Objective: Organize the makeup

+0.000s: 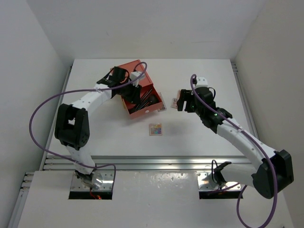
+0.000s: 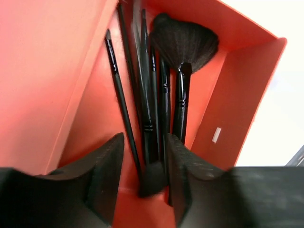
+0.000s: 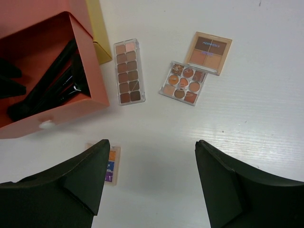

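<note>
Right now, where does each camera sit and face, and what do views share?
Top external: above and behind the arms, looking down on the table; both arms and bases show.
Left wrist: on the left arm, looking down into the orange box at the brushes; its own fingers show.
Right wrist: over the table, looking down on the palettes; its spread fingers show.
Shared: all three show the box and brushes.

Four palettes [image 3: 129, 71], one orange box [image 3: 33, 42], brushes [image 2: 164, 95] too bunched to count

The four-pan brown palette [image 3: 209, 52] bears a line of print, seemingly a brand, too blurred to read.
</note>
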Controlling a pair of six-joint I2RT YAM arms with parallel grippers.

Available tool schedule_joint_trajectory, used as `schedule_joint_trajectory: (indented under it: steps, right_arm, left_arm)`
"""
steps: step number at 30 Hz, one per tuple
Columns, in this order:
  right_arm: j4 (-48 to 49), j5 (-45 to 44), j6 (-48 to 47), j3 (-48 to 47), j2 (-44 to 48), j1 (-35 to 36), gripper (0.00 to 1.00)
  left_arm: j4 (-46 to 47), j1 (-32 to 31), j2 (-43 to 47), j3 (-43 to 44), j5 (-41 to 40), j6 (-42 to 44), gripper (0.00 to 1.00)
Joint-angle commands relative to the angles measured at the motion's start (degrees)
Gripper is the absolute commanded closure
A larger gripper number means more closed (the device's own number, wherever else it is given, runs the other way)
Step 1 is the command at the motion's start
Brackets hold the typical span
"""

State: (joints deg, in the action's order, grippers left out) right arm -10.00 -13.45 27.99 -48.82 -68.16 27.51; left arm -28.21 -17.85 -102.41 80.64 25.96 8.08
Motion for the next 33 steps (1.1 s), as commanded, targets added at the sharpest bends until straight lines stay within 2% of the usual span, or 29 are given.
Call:
schedule_joint_trajectory:
  steps: [1,7,10,11,14,15,19,23,27,33]
  right_arm:
    - [0.68,0.35,-1.18,-1.98,0.22,-0.08,0.28]
    - [-1.16,2.64,-8.99,-6.29,-3.38,4.66,0.30]
    - [-0.20,6.49,-9.18,-7.61,-7.67,6.59,0.49]
    - [2.15,8.77,-8.92,-6.91,-8.21,7.55,0.66]
    - [6.38,15.70,-8.48,-4.37,-12.42,9.48,0.86]
    - [8.75,16.61,-7.95,-3.92,-14.00,10.19,0.98]
    - [17.88,20.82,-6.55,-1.81,-18.76,11.34,1.00]
    - [22.39,21.27,-5.49,-5.31,-26.21,12.22,1.00]
    - [28.34,18.65,-3.91,-8.47,-31.23,12.31,1.00]
    - [31.62,16.01,-3.47,-12.88,-37.21,12.31,1.00]
  left_arm:
    - [-0.09,-0.35,2.22,0.56,-1.79,-2.63,0.52]
    - [-1.23,-0.35,2.74,6.11,-0.74,-4.30,0.49]
    - [-1.94,-0.35,3.26,11.19,-0.12,-4.82,0.49]
    - [-2.55,0.26,3.27,13.90,-0.12,-4.82,0.49]
    - [-2.56,1.93,2.66,17.08,-2.13,-4.30,0.49]
    - [-2.56,2.46,2.65,17.79,-3.27,-4.30,0.49]
    - [0.43,5.71,-0.76,18.50,-7.15,-3.15,0.49]
    - [1.75,7.91,-5.42,19.11,-9.87,-3.15,0.49]
    - [2.89,7.91,-8.94,19.73,-11.01,-2.63,0.49]
    - [4.56,7.91,-9.47,15.25,-11.63,-0.87,0.49]
